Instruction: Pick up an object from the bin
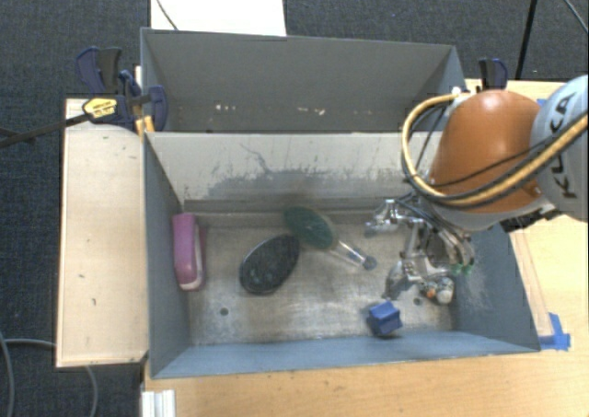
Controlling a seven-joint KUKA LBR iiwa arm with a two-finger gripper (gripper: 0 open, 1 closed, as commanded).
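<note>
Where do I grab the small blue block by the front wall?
Probably from straight above, closing across the left and right faces of the blue block: it is small and chunky, and the front wall lies close beside it, leaving those sides free.

I have my tool low at the right end of the grey metal bin, near the right wall. A small blue block sits just beside it toward the front wall, so that side is tight. On its left, the clear handle of a green round-headed brush slants across the floor toward it. A dark oval pad lies just beside the brush head, leaving no lane between them. A pink oblong bar hugs the left wall. I see bare floor between bar and pad, and along the front wall from the pad to the block.
</note>
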